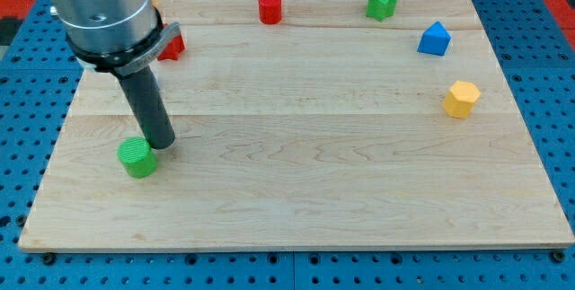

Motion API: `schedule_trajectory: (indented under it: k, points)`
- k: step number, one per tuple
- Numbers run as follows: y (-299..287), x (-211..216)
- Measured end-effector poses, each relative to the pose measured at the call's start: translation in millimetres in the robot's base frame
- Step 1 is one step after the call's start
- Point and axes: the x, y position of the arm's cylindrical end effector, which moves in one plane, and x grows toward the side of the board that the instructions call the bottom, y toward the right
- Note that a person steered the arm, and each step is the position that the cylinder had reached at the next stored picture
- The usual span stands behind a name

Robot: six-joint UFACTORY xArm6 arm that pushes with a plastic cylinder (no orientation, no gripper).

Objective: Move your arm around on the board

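Observation:
My dark rod comes down from the arm at the view's upper left, and my tip (163, 145) rests on the wooden board (305, 173). It stands right against the upper right side of a green cylinder (137, 157) at the view's left. A red block (172, 46), partly hidden behind the arm, lies just above. A red cylinder (269, 8) and a green star-shaped block (381, 3) sit along the view's top. A blue block (434, 39) and a yellow block (462, 99) sit at the view's right.
The board lies on a blue perforated surface (539, 57). An orange sliver (153, 0) shows behind the arm at the view's top left; its shape cannot be made out.

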Motion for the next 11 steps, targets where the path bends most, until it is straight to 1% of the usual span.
schedule_trajectory:
  k: [1, 2, 6, 8, 9, 10, 11]
  points:
    - [42, -36]
    - [101, -48]
    - [103, -76]
    - [102, -110]
    - [97, -148]
    - [89, -162]
    - [161, -168]
